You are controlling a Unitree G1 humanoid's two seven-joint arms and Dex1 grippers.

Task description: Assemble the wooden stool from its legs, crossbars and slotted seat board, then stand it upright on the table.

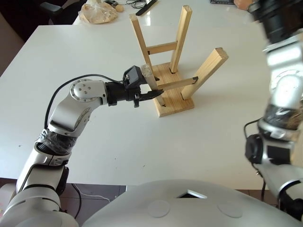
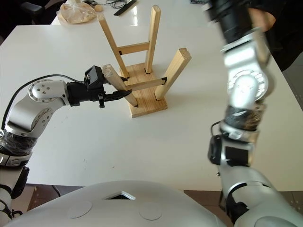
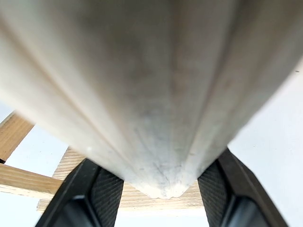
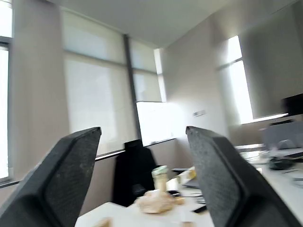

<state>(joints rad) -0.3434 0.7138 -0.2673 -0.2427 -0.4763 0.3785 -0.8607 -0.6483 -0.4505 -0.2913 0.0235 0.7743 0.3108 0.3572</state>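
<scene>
Table (image 1: 94,142): white, w/ the stool (image 1: 176,94) sitting past centre, approx 12–1 o'clock.

Stool is upside down: seat board (image 1: 176,103) flat on the table, legs up. Two far legs (image 1: 181,38) are in their slots, joined by the far crossbar (image 1: 162,48). Near-right leg (image 1: 208,71) and near-left leg (image 1: 152,80) are also in the board, w/ the near crossbar (image 1: 177,84) between them.

Progress, by my read: mostly built, since all 4 legs and both bars look placed. Near pair is prob. not fully home, as both splay. Left to do: square and press those, then flip the stool onto its feet.

Axes: far legs run nearly straight up off the board. Near-right leg tips out toward 2 o'clock and the near-left toward 11. Near bar lies approx 9-to-3.

Left gripper (image 1: 150,93) comes in from 9 o'clock and is clamped on the near-left leg; the wrist view has its pads (image 3: 102,194) either side of the wood.

Right gripper (image 4: 142,135) is up high off the table, spread wide, holding nothing.

Crumpled bag (image 1: 98,12) is at the far edge, 11 o'clock.
</scene>
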